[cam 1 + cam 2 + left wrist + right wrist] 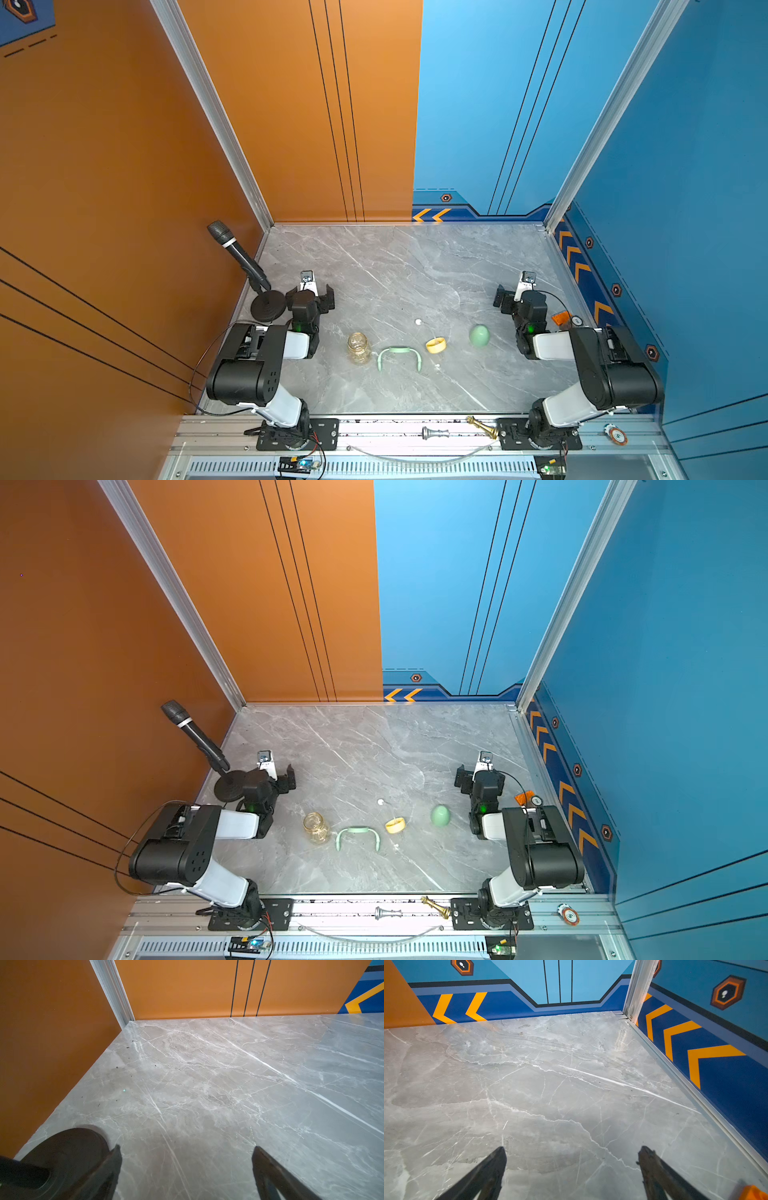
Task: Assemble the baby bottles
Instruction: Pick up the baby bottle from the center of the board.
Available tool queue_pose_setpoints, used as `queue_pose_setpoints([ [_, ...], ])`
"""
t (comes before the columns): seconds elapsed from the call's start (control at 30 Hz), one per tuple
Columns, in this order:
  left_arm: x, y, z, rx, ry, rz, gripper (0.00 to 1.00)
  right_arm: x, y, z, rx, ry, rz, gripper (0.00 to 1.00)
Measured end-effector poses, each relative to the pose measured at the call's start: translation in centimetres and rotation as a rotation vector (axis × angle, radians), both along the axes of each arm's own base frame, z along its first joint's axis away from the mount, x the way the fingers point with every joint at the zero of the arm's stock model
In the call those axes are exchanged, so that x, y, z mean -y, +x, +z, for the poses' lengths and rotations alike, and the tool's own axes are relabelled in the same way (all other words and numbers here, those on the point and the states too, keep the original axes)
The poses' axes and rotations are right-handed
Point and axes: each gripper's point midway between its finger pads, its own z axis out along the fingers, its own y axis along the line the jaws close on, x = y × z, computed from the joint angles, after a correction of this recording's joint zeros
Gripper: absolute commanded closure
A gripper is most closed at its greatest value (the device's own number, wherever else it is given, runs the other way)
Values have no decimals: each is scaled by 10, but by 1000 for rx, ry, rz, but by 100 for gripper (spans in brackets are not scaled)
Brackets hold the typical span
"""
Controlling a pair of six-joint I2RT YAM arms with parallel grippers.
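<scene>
between both arms, jaws spread and empty, i see bottle (359,348), ring (399,357), collar (436,345) and cap (479,335) lying apart, seemingly laid out for assembly.

Open gripper (187,1167) over bare marble table (207,1084); black round stand base (62,1153) at 8 o'clock.

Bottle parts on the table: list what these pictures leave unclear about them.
- Teat: too small in both top views to tell whether the yellow collar holds one.
- White bits and: too small to identify.
- Clear bottle body: glare hides its threads and whether anything is inside.
- Green handle ring and dome cap: undersides hidden.
- Wrist views: no parts in frame, only open left gripper and right gripper.
</scene>
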Motion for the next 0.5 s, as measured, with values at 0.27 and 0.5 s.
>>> queue_pose_setpoints([
  [0.27, 0, 0, 0, 0, 0, 0, 2, -2, 1, -1, -7, -1, 14, 0],
  [0.5, 0, 0, 0, 0, 0, 0, 3, -3, 0, -2, -13, 2, 23, 0],
])
